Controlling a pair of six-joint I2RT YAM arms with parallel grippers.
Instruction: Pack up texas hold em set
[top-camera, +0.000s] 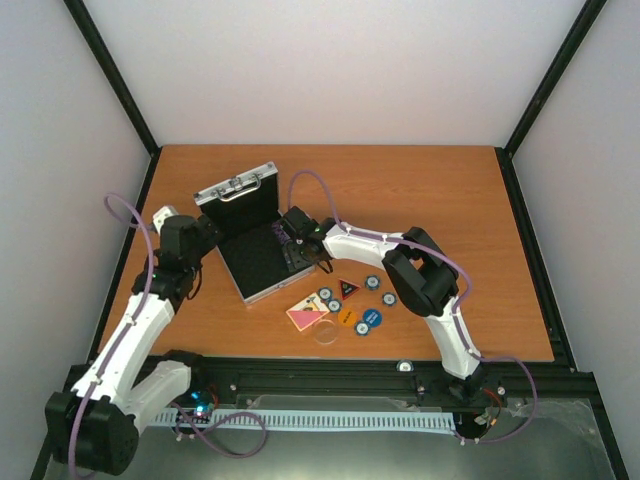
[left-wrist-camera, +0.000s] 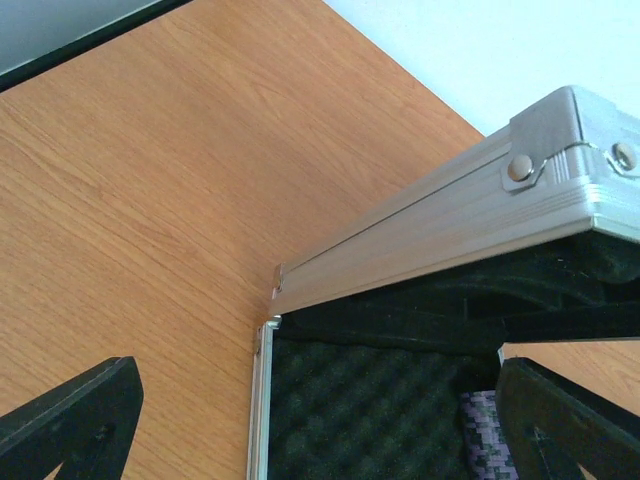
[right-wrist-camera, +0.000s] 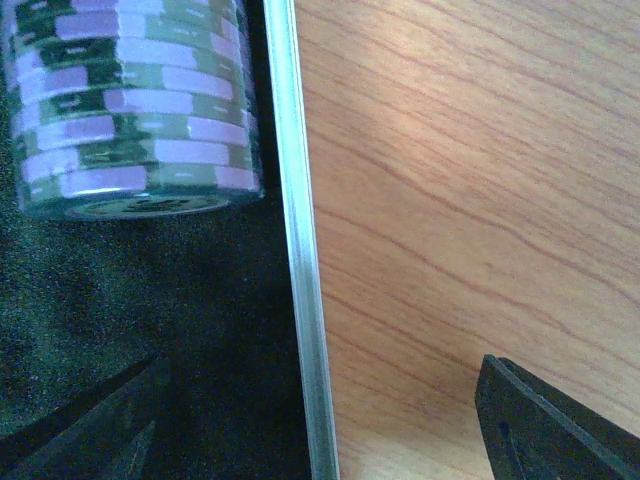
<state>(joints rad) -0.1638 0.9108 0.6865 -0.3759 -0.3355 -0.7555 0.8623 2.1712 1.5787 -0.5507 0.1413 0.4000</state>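
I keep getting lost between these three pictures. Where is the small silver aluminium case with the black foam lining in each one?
Top external: the small silver aluminium case lies open left of centre, with its lid raised at the far side.
Left wrist: its lid edge slants across the right half, with black foam below.
Right wrist: only its silver rim shows, running top to bottom left of centre.
Shared landmark: the orange-brown wooden table beside the case.
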